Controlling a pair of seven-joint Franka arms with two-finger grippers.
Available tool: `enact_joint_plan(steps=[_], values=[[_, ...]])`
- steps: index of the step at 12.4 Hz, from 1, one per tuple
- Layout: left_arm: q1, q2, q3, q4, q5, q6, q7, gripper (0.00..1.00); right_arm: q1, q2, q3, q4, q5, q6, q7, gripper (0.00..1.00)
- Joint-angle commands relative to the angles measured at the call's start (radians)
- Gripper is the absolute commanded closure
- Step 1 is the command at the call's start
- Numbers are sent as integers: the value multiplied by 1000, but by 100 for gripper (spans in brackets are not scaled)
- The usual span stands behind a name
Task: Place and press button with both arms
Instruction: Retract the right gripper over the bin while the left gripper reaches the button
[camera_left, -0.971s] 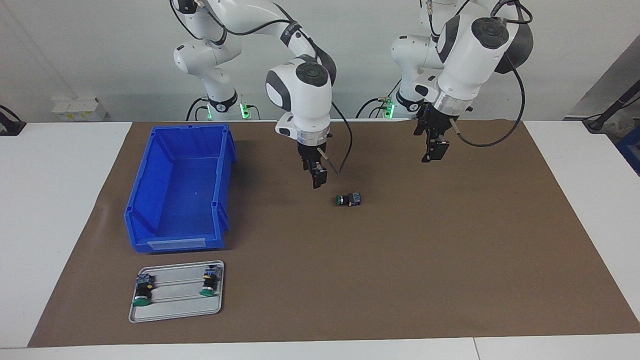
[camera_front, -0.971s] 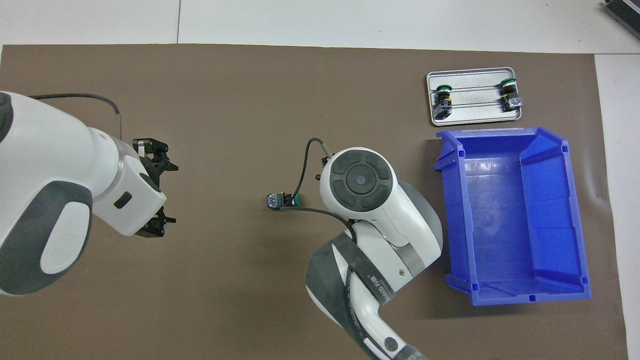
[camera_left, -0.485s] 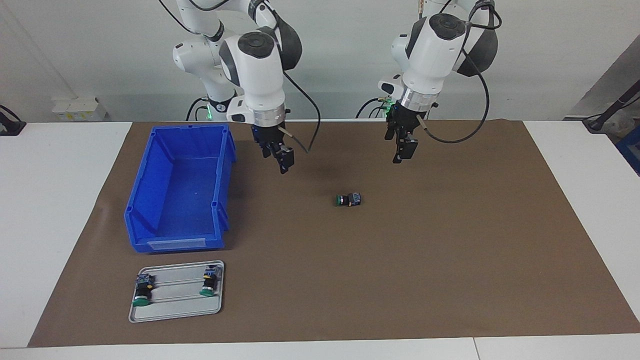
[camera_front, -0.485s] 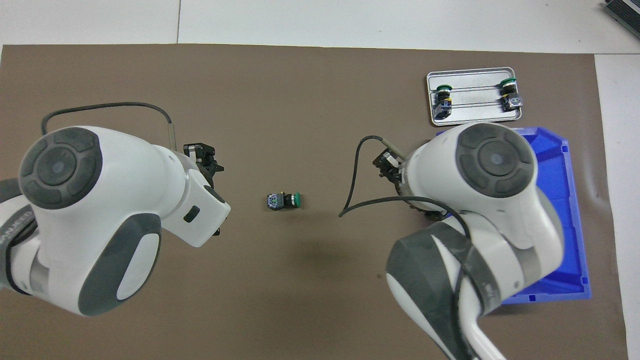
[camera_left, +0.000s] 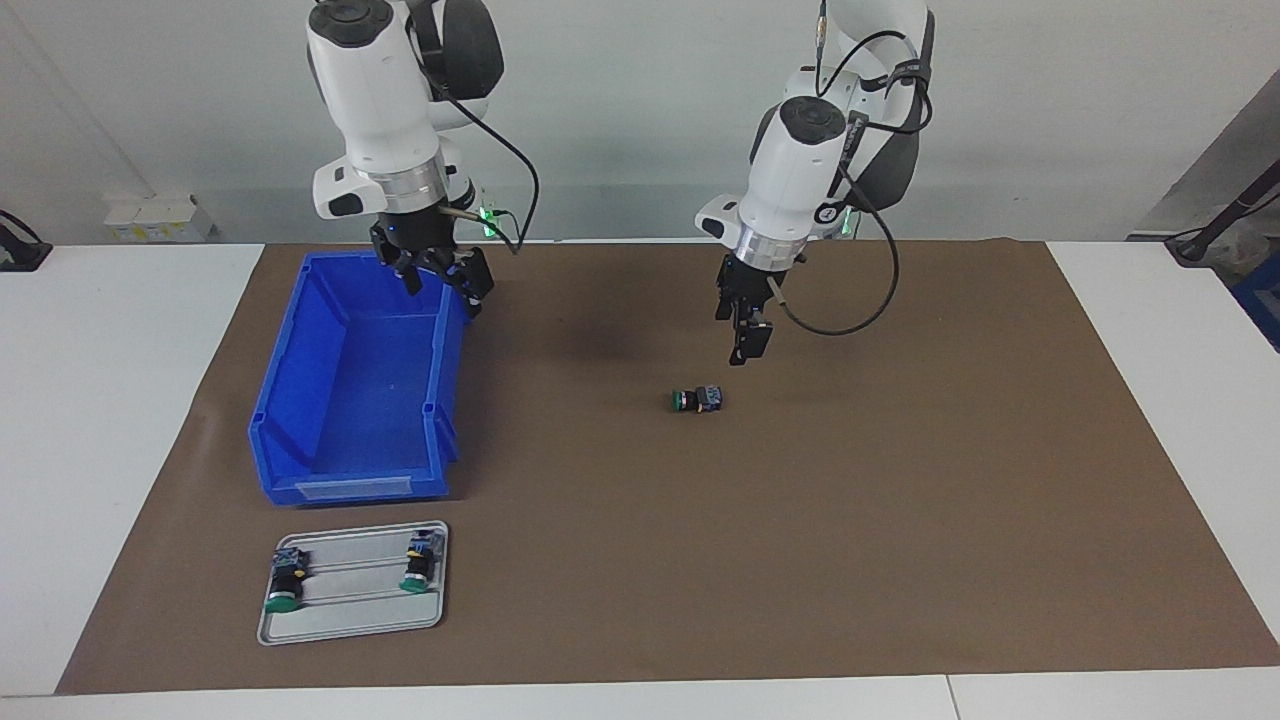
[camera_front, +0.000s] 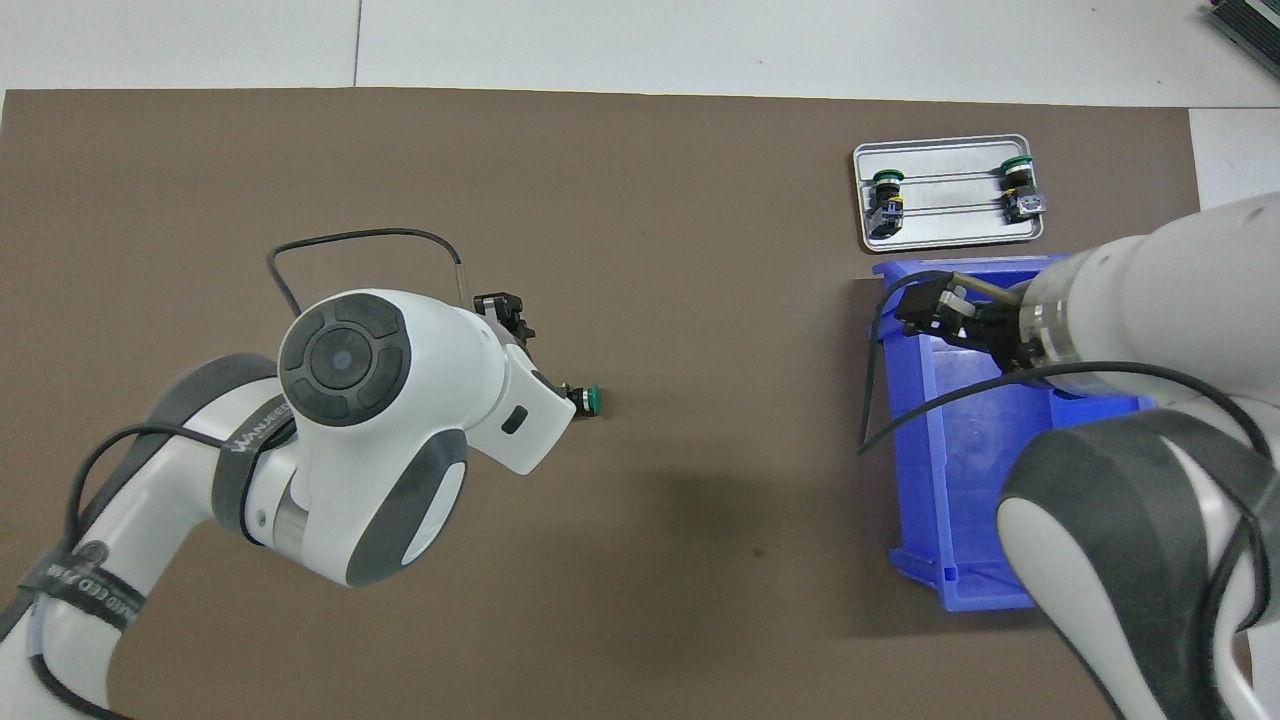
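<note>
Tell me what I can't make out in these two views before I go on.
- Overhead view: the button shows only its green cap; the left arm covers its body.
- Overhead view: the right arm covers much of the blue bin.
- Both views: the two switches on the tray are too small for any markings to be read.

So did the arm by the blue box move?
Yes. The right gripper went from near the button to over the blue bin.
</note>
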Motion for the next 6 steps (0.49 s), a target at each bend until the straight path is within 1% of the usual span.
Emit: enact_joint_plan(steps=[1,3,4,6], values=[[-15,51,16,-10,4,87,-16,8,-76,8,7,67,20,-40,-162,0],[-26,111,16,-11,4,147,-36,8,-126,19,7,108,20,-38,-233,0],[-37,135,16,-11,4,171,-39,8,-144,36,7,147,18,-41,-259,0],[-49,180,16,-8,4,203,-42,8,-172,72,7,232,17,-87,-304,0]])
